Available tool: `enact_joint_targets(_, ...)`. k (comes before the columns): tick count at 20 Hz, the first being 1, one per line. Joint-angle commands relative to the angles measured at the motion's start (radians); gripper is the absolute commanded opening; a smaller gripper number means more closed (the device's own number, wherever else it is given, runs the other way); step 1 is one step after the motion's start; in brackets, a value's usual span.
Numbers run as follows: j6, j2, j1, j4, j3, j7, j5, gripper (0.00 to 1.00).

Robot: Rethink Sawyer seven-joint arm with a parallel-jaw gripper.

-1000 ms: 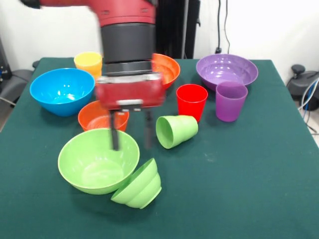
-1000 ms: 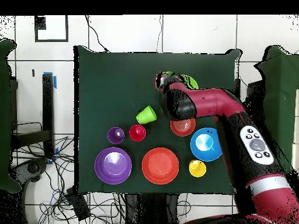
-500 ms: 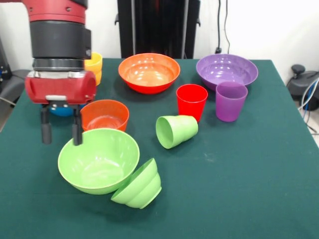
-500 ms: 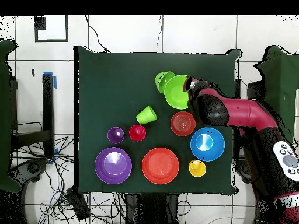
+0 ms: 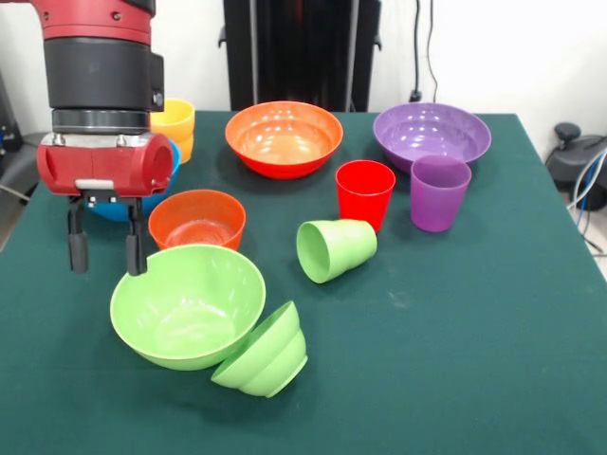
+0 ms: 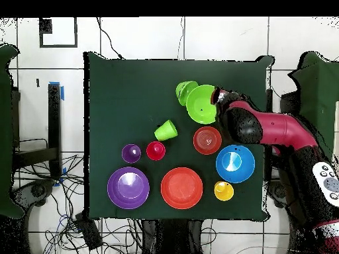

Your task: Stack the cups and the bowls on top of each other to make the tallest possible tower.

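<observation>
My gripper [image 5: 104,254] is open and empty, hanging just left of the large light-green bowl [image 5: 187,303] in the front view; overhead it shows at that bowl's right rim [image 6: 217,98]. A small ribbed light-green bowl [image 5: 266,353] lies tipped against the large one. The light-green cup [image 5: 334,248] lies on its side. The red cup [image 5: 365,192], purple cup [image 5: 439,192] and yellow cup [image 5: 173,123] stand upright. The small orange-red bowl [image 5: 197,218], large orange bowl [image 5: 284,137] and purple bowl [image 5: 432,133] stand apart. The blue bowl [image 6: 235,163] is mostly hidden behind my arm in front. No tower shows.
Everything sits on a green cloth table [image 5: 474,360]. The near right part of the cloth holds nothing. Cables and grey gear lie off the table's right edge [image 5: 583,161].
My arm swung from over the large green bowl to its left side in the front view, uncovering the large orange bowl and mostly hiding the blue one. The gripper stayed open. No cup or bowl moved.
</observation>
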Motion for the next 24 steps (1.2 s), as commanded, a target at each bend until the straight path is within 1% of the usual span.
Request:
enact_joint_targets(1, -0.03, 0.054, 0.048, 0.039, -0.005, -0.032, -0.072, 1.0)
enact_joint_targets(5, -0.044, 0.052, 0.061, 0.038, -0.023, -0.009, -0.07, 1.0)
enact_joint_targets(12, -0.058, 0.059, 0.061, 0.034, -0.027, -0.009, -0.066, 1.0)
enact_joint_targets(21, -0.077, 0.058, 0.081, 0.025, -0.048, -0.001, -0.073, 1.0)
enact_joint_targets(24, -0.076, 0.064, 0.078, 0.012, -0.043, -0.008, -0.071, 1.0)
